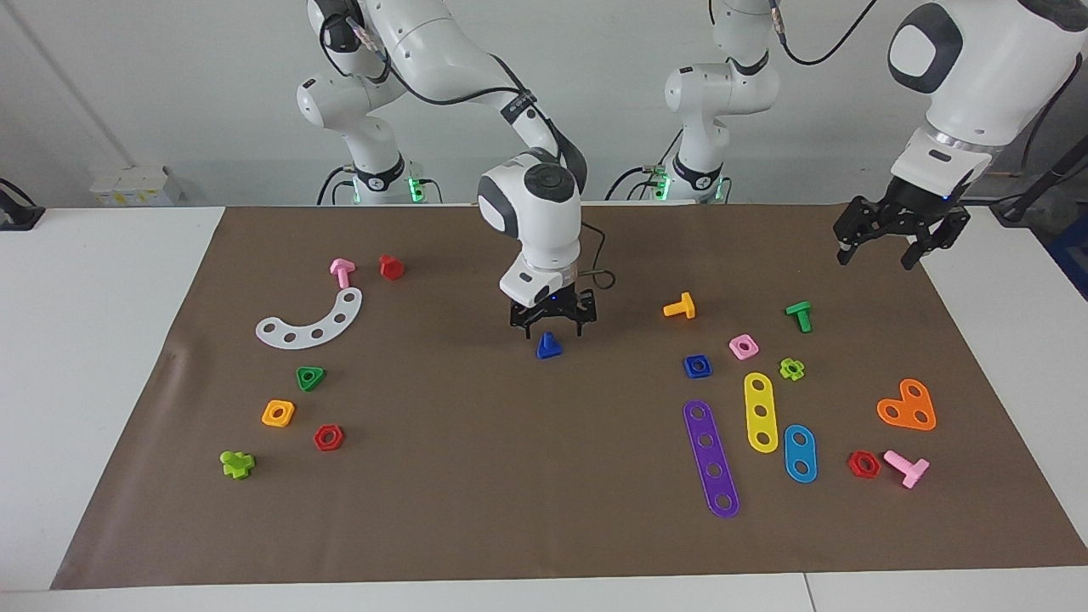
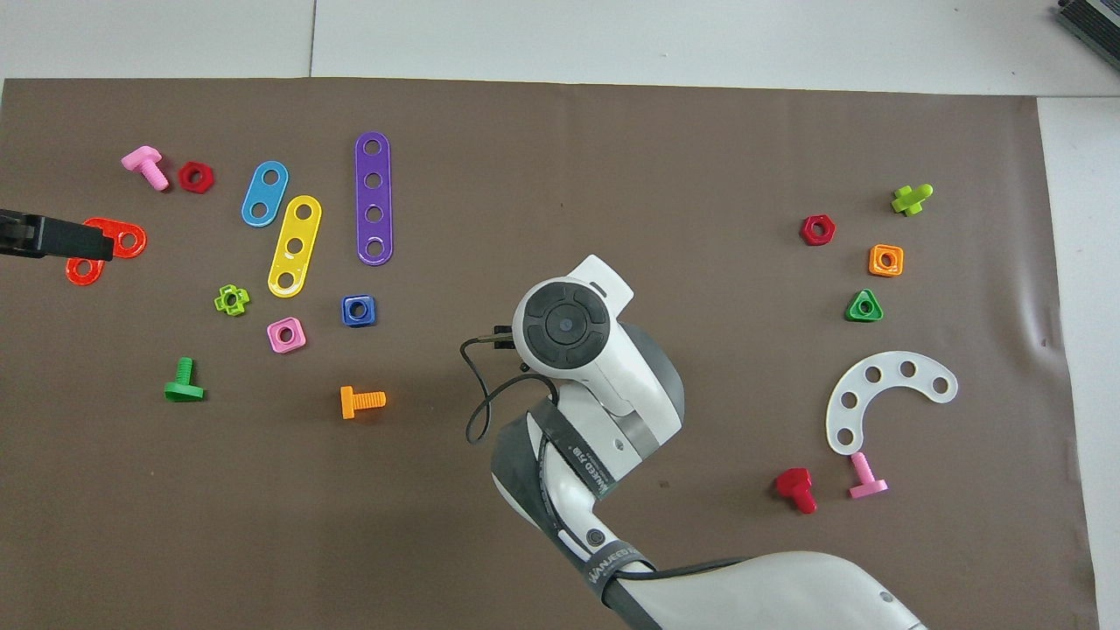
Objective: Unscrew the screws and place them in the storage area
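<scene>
I see my right gripper [image 1: 552, 325] spread wide just above the dark blue triangular bolt [image 1: 548, 346], which sits on the brown mat [image 1: 476, 476] mid-table; my left gripper [image 1: 886, 252], also unclenched, moves over the mat's edge

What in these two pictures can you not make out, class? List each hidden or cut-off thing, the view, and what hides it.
- Dark blue bolt: hidden in the overhead view by the right arm's wrist.
- Right gripper: hidden in the overhead view by its own wrist; whether it touches the bolt is unclear in the facing view.
- Left gripper: cut off by the overhead view's edge.
- Orange heart-shaped plate: partly covered by the left gripper in the overhead view.
</scene>
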Controlling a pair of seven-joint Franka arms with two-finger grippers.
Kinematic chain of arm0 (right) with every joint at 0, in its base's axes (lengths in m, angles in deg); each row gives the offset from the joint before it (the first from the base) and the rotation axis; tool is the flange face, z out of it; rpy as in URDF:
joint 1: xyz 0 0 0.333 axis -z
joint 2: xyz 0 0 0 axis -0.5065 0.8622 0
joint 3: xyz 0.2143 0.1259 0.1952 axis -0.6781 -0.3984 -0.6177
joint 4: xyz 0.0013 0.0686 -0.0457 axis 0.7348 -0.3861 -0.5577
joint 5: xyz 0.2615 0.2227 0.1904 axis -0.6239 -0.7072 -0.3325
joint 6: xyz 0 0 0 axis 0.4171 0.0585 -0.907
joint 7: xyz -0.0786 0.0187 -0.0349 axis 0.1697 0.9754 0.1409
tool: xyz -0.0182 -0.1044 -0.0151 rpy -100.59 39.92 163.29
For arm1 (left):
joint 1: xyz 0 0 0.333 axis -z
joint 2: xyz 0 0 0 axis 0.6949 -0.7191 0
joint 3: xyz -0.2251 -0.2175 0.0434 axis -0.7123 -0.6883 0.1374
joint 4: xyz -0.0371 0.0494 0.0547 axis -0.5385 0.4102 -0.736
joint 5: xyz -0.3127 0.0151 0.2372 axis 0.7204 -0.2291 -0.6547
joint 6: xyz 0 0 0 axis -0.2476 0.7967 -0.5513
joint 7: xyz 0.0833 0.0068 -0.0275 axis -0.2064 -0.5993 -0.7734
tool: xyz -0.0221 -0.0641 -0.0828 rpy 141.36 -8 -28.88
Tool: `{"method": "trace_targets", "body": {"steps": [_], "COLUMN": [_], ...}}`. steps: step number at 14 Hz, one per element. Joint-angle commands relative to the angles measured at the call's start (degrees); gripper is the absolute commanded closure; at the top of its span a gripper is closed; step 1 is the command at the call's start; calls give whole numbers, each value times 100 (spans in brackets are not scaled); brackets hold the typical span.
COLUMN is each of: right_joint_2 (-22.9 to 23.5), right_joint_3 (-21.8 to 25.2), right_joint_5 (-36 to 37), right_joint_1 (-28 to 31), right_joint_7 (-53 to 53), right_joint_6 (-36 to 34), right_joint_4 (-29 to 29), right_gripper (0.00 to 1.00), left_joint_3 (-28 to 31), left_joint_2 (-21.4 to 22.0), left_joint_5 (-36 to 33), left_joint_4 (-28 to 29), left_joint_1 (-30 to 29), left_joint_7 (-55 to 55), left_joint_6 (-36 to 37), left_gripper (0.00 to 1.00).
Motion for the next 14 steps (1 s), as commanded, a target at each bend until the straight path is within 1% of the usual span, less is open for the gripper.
{"method": "trace_targets", "body": {"steps": [1, 2, 3, 4, 5, 6, 8, 9, 10, 12, 14], "right_joint_2": [-59, -41, -49, -58, -76, -76, -76, -76, -76, -67, -76], "right_joint_3": [27, 27, 27, 27, 27, 27, 27, 27, 27, 27, 27], "right_joint_5": [73, 73, 73, 73, 73, 73, 73, 73, 73, 73, 73], "right_joint_1": [-17, -8, -8, -8, -17, -17, -17, -17, -17, -17, -17], "right_joint_7": [-44, -9, 0, 0, 8, 8, 8, 8, 0, 0, -9], "right_joint_6": [483, 668, 626, 582, 564, 538, 546, 547, 547, 547, 547], "right_joint_4": [-354, -494, -513, -513, -539, -539, -539, -539, -539, -530, -530], "right_gripper": [6, 11, 20, 26, 34, 43, 56, 58, 60, 60, 60], "left_joint_3": [-49, -66, -66, -75, -75, -75, -66, -75, -75, -75, -93], "left_joint_2": [49, 172, 190, 225, 287, 296, 200, 164, 147, 295, 305], "left_joint_5": [22, 22, 22, 22, 22, 22, 31, 14, 14, 5, 22], "left_joint_4": [-190, -164, -164, -147, -138, -138, -339, -558, -577, -297, -270], "left_joint_1": [-33, -24, 11, 20, 20, 29, 2, 2, -15, 20, 20], "left_joint_7": [79, 52, 35, 26, 8, -9, -71, -80, -97, -264, -273], "left_joint_6": [473, 482, 491, 569, 683, 728, 815, 1138, 1229, 1326, 1282], "left_gripper": [0, 0, 0, 0, 0, 0, 0, 0, 0, 0, 0]}}
